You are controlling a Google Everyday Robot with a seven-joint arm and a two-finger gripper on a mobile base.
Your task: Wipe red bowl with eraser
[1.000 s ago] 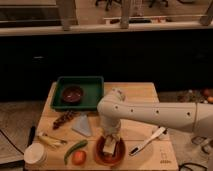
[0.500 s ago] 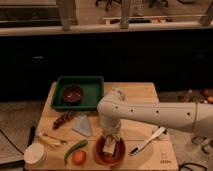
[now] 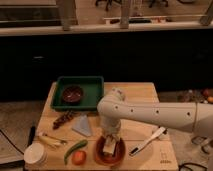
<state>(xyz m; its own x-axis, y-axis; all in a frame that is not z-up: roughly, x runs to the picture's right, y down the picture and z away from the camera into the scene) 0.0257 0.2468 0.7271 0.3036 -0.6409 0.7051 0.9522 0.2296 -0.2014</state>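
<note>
Jaws pinch the eraser (image 3: 108,147), closed narrow on the block. Gripper (image 3: 110,141) points down inside the red bowl (image 3: 100,157), eraser's lower end in the bowl.

Red bowl: round, shallow, orange-red, at front edge of table (image 3: 135,95), centre. Eraser: small pale beige rectangular block.

Orange fruit (image 3: 78,157) just left of the bowl; green vegetable (image 3: 75,149) beside it. White utensil (image 3: 148,141) to the right, apart. Grey-blue cloth (image 3: 83,125) further back-left. Green tray (image 3: 80,80) at rear w/ dark bowl (image 3: 72,94) inside.

Vs. 0.5 s ago: no visible change in arm pos., bowl or eraser.
</note>
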